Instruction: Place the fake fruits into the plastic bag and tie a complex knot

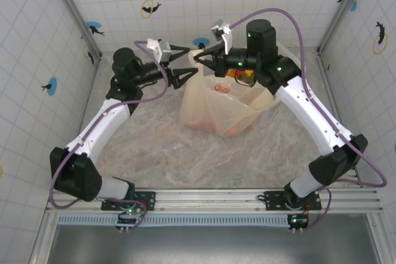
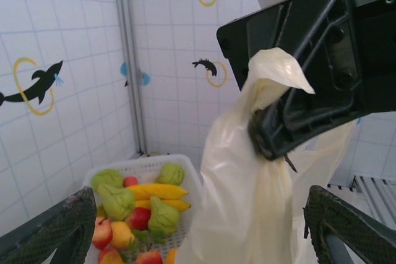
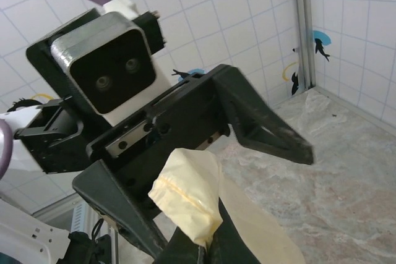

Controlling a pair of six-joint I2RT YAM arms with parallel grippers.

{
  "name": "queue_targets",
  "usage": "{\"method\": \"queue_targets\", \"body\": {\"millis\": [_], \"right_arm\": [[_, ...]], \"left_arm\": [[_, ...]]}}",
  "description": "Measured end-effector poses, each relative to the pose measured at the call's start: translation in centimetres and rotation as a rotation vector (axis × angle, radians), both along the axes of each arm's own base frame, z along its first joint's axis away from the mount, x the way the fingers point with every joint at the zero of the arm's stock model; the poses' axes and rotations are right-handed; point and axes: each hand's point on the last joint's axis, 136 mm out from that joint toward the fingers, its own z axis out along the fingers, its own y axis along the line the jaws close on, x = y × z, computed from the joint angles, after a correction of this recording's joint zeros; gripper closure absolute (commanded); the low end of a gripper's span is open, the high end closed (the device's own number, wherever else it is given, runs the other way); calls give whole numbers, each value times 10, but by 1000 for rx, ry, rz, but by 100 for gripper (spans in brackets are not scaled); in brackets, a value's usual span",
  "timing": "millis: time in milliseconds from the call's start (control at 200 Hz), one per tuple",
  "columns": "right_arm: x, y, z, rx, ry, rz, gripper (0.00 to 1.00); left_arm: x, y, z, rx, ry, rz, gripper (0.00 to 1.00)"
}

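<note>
Top view: the bag (image 1: 216, 106) on the table (image 1: 154, 146) seems to hold a few fruits (image 1: 199, 125), with the right end effector (image 1: 199, 57) clamped on its top and the left end effector (image 1: 193, 60) spread wide; left wrist: more fruits lie in the basket (image 2: 185, 164); right wrist: the handle (image 3: 185, 196) is untied, so loading and the knot are both left to do.

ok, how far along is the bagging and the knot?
Done: reddish shapes that look like fruit sit inside the plastic bag.
In hand: the right claw is shut on a bag handle, with the left claw open beside it.
Left: fake fruits lie in the white basket, and no knot is tied yet.
</note>
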Motion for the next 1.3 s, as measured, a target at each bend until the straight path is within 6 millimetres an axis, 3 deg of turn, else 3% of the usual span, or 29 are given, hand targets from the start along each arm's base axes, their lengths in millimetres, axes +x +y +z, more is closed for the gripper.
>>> {"method": "queue_targets", "body": {"millis": [140,325,465,766,1011,1116,1231,1301], "right_arm": [[-2,2,0,-2,2,6,100],[-3,3,0,-2,2,8,100],[-2,2,-1,-6,3,-2,100],[0,0,1,-11,7,-23,100],[3,-4,-6,-28,50,-44,100],[4,-5,-8,-32,66,-50,100],[6,-9,3,-14,51,-60,100],[6,-10,10,-2,39,-64,100]], "left_arm": [[-1,-17,-8,11,21,-69,29],[-7,-24,-11,5,39,-139,75],[-14,-25,-17,2,38,-176,87],[-19,-25,-53,24,95,-187,93],[-24,-28,-62,31,77,-193,95],[-26,-29,-65,32,76,-196,90],[-27,-30,-76,45,105,-195,88],[-27,-30,-83,53,123,-193,91]]}}
